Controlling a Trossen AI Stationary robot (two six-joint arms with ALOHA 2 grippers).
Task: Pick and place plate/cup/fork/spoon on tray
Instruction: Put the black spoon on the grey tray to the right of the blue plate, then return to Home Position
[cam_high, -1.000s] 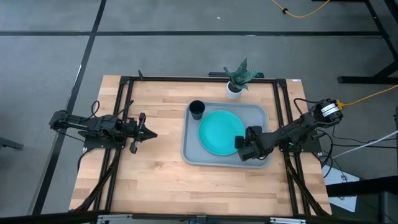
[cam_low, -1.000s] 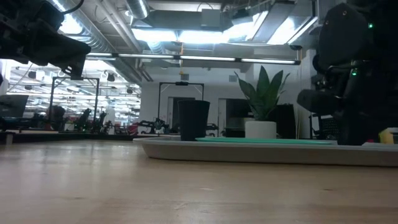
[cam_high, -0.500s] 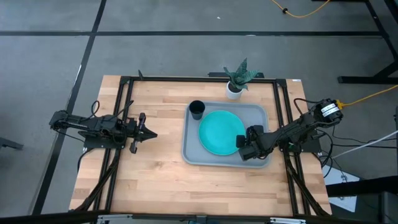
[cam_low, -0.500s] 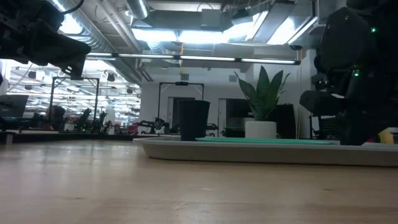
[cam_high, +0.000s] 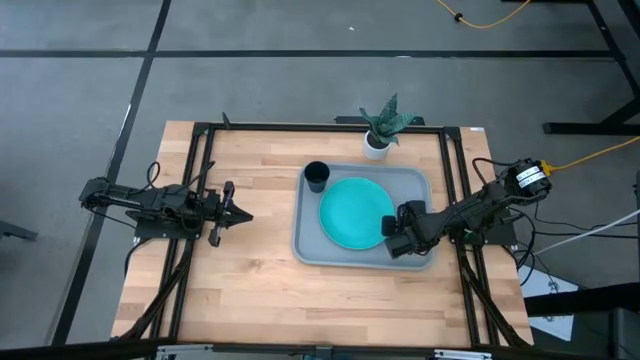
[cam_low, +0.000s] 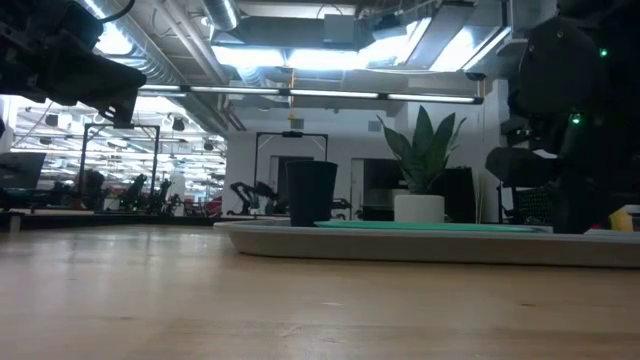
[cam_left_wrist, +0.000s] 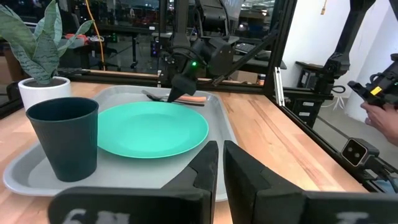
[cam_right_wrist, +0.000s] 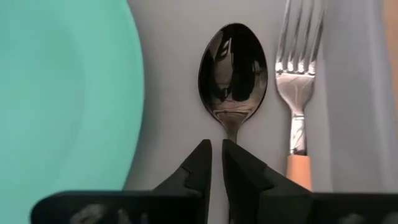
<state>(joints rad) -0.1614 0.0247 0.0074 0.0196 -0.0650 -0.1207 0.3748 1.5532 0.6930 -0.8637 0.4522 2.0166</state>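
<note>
The grey-blue tray (cam_high: 305, 245) lies right of the table's centre. On it are the teal plate (cam_high: 350, 210) and, in its far left corner, the upright black cup (cam_high: 317, 176). The dark spoon (cam_right_wrist: 233, 74) and the tan-handled fork (cam_right_wrist: 298, 68) lie side by side on the tray floor, right of the plate. My right gripper (cam_right_wrist: 216, 158) is slightly open and points down over the spoon's handle, at the tray's near right part (cam_high: 392, 232). My left gripper (cam_high: 243, 214) is shut and empty, left of the tray. My right gripper points down from above at the spoon's handle just behind the bowl (cam_right_wrist: 231, 134). The handle runs under its own fingers (cam_right_wrist: 239, 165), which hide it. I cannot tell whether they touch it. The spoon lies flat on the tray.
A white pot with a green plant (cam_high: 377, 143) stands just beyond the tray's far edge. Black frame rails (cam_high: 200, 200) run along the table's left, right and far sides. A person's hand (cam_left_wrist: 380, 115) shows beyond the table's near side. Bare wood lies near and left of the tray.
My right gripper has drawn a little toward the table's right edge, staying over the spoon's handle. The spoon, fork, plate and cup have kept their places.
</note>
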